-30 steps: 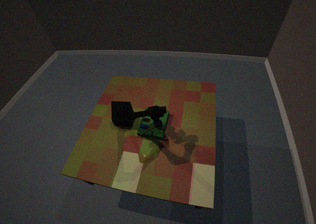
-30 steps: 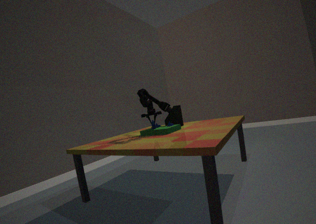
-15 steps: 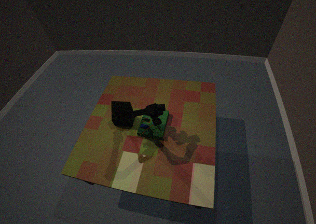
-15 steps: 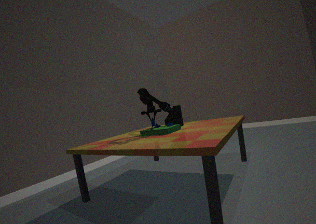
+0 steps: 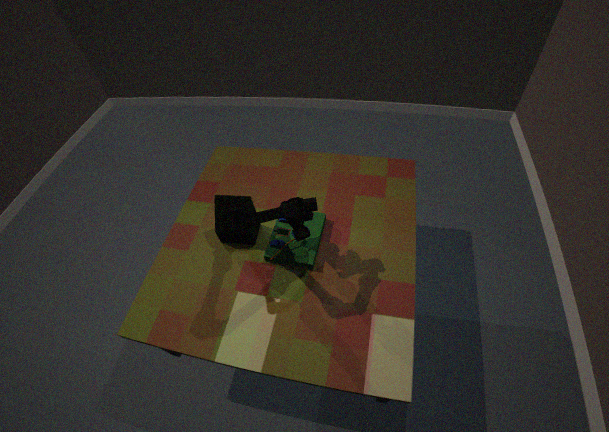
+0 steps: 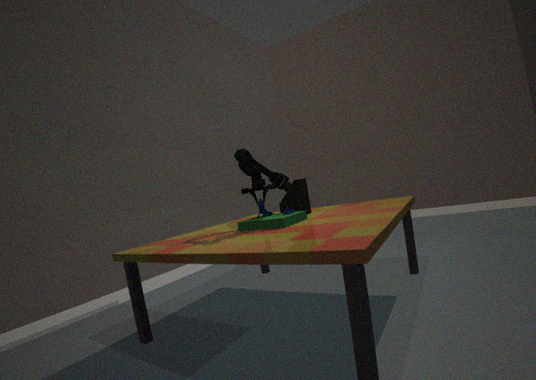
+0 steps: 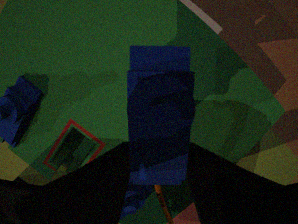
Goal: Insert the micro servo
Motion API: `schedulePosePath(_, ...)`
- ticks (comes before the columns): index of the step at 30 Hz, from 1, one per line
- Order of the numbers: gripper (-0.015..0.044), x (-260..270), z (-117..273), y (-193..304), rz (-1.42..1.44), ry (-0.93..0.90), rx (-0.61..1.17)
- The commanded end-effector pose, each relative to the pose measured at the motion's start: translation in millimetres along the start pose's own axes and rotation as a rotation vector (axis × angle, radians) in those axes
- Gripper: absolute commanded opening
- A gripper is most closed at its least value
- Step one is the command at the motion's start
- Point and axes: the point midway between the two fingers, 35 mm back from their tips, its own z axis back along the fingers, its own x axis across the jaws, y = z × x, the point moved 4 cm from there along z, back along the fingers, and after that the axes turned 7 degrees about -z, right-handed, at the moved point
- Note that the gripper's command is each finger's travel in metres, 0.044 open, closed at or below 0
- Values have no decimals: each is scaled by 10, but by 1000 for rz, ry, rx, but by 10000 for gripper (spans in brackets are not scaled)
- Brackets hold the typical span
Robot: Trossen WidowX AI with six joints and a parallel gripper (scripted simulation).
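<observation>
A dim room with a square desk [image 6: 348, 250] patterned in orange, red and yellow-green blocks. My black arm [image 5: 269, 213] reaches from its dark base [image 5: 233, 219] over a flat green deck [image 6: 277, 220] that lies on the desk beside the base.

My tool [image 7: 160, 183] is closed on the servo [image 7: 160, 119], a dark blue block, gripped by its sides. In the wrist view the two dark fingers frame the lower part of the picture, one on each side of the servo, and the blue block fills the middle between them. A thin orange cable [image 7: 161, 201] trails from the servo's near end toward the bottom of the picture.

From the side view, the tool [image 6: 261, 207] points down at the deck with a small blue shape at its tip, at or just above the deck's top; I cannot tell whether the servo touches the deck.

The pocket [image 7: 72, 145], a dark rectangular hollow outlined in red, sits on the deck to the left of the servo in the wrist view, apart from it. Farther left, at the picture's edge, is another blue servo [image 7: 19, 108] on the deck.

Shadows of the arm stretch across the desk [image 5: 391, 356] in the top view
</observation>
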Motion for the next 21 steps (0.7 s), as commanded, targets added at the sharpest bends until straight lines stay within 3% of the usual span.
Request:
schedulePosePath(1, 0, 138, 18, -77, 1, -5, -8)
schedulePosePath(12, 0, 328, 21, -193, -15, -6, -9)
schedulePosePath(21, 0, 328, 21, -193, -281, -7, -8)
